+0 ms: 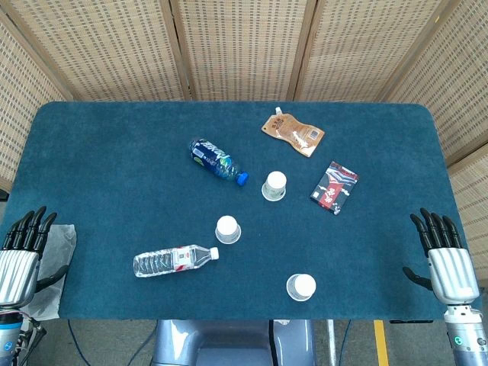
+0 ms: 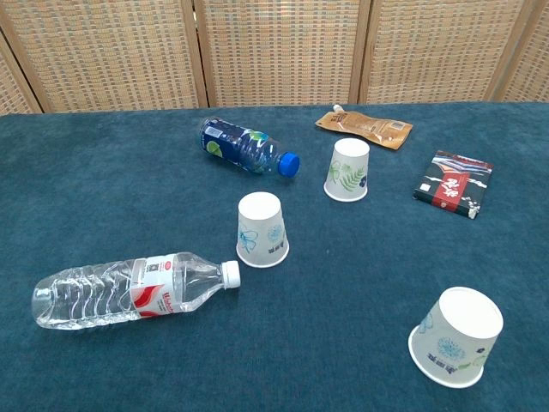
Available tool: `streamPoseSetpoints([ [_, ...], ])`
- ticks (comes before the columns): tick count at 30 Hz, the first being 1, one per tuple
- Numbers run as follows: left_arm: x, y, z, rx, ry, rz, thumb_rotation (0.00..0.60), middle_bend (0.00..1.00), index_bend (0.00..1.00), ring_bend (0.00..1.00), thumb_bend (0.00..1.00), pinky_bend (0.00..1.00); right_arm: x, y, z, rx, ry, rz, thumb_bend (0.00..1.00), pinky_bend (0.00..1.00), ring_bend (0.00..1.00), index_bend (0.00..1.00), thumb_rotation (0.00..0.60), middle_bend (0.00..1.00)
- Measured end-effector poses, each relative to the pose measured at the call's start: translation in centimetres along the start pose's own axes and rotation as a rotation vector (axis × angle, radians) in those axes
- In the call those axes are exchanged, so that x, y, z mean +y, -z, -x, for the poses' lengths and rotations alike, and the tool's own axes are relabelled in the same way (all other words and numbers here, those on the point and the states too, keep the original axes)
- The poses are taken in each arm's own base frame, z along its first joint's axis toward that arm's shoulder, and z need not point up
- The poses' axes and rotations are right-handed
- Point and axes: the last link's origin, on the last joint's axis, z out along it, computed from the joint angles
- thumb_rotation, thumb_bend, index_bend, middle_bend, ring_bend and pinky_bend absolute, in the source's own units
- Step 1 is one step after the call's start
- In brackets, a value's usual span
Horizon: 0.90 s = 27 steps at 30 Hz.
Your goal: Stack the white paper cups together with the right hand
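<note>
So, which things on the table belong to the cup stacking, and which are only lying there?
For the job: far paper cup, middle paper cup, near paper cup, right hand.

Only lying there: blue bottle, clear water bottle, brown pouch, dark packet.

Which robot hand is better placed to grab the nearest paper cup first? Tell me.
Right. The right robot hand hangs open at the table's right edge, and the nearest cup stands upside down on that side. The left robot hand is across the table beyond the clear bottle. The task names the right too.
</note>
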Motion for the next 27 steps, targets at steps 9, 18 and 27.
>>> streamPoseSetpoints([
  [9,0.0,0.1,-0.1,0.006,0.001,0.002,0.6,0.0,0.03,0.0,0.11,0.1,-0.6,0.3,0.0,-0.005,0.001,-0.026,0.15,0.08,0.0,0.05,0.6,0.0],
  [18,0.0,-0.1,-0.3,0.012,0.012,0.006,0.6,0.0,0.03,0.0,0.11,0.1,-1.0,0.5,0.2,-0.015,0.006,-0.036,0.15,0.08,0.0,0.05,0.6,0.0],
  [27,0.1,-0.1,-0.3,0.01,0.011,0.01,0.6,0.0,0.03,0.0,0.11,0.1,-1.3,0.5,0.5,-0.024,0.009,-0.055,0.15,0.08,0.0,0.06,0.6,0.0],
])
